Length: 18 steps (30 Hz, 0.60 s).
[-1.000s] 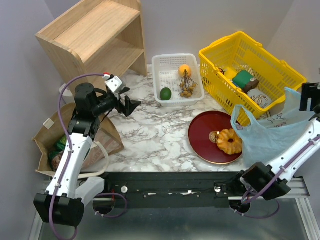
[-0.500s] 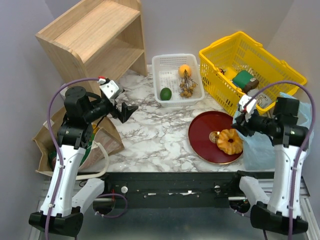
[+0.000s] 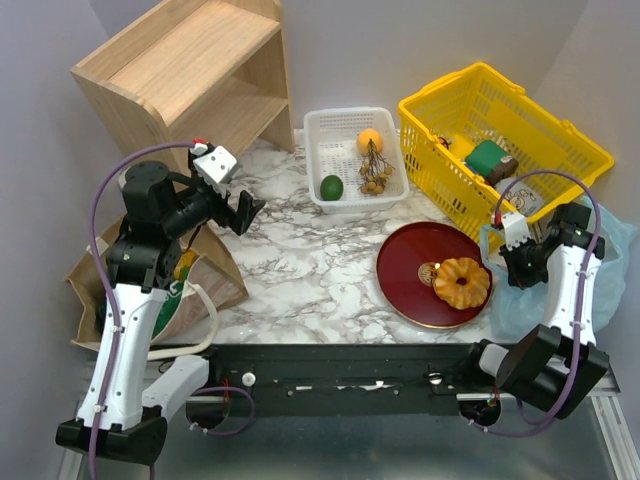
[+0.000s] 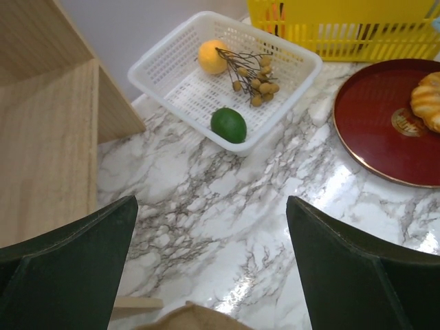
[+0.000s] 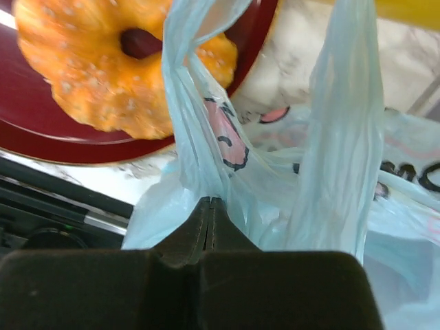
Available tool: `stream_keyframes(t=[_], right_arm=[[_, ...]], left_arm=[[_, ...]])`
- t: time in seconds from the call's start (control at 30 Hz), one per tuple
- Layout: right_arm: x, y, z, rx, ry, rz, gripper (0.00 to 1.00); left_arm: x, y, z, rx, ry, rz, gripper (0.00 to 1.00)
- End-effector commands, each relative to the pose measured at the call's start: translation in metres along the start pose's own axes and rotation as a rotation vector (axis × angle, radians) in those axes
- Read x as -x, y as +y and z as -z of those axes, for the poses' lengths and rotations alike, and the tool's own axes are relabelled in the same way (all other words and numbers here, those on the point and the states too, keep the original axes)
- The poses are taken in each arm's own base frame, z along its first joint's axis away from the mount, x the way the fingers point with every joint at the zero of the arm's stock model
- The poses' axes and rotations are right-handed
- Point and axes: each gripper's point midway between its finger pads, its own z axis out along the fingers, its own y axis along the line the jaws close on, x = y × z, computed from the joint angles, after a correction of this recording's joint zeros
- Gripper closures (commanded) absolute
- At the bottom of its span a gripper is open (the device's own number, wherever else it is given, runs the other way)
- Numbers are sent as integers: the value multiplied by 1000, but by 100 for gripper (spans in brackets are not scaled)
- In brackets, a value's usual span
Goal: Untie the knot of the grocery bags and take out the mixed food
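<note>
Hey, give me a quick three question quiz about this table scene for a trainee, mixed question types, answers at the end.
1. True or false: the ring pastry lies on the red plate.
2. The right gripper is shut on: A the blue plastic bag, B the pastry, C the plate.
3. How many food items lie in the white basket?
Key: 1 true; 2 A; 3 three: orange, green fruit, brown bunch.

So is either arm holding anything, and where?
The right end effector pinches the blue plastic bag by a thin strip of its handle; the left end effector is open, empty.
</note>
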Motion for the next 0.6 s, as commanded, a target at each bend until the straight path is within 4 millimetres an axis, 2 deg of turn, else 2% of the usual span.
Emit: stream_keyframes(t=[0.0,0.07,0.1,0.13,0.2,0.23,0.27,0.3,0.37,0.4,0.5,0.57], right_arm=[[2,-30,15,-155,21,-8,100],[15,-22,23,-159,-10,15,99],[34,-17,34,-142,-83,48,97],[38,-3,40,-91,-109,65,94],[69,24,57,3,-269,121,71],[79,35,70,38,-320,132,61],[87,46,77,73,-370,145,49],[100,63,83,148,-438,155,45],[112,79,89,207,-484,148,38],[121,95,90,267,-503,138,36],[142,116,92,351,-552,166,32],[156,121,95,372,-583,141,31]], left_arm=[[11,14,21,84,88,-81,1],[4,15,35,113,163,-77,1],[0,18,42,135,199,-92,1],[-7,23,51,178,248,-105,1],[-25,18,71,193,355,-91,1],[-31,18,80,210,396,-92,1],[-40,9,92,199,450,-70,1],[-45,5,98,193,478,-59,1],[-61,-3,112,190,557,-21,1],[-67,-5,117,196,584,-4,1],[-92,-8,125,222,685,57,1],[-111,-8,127,257,741,109,1]])
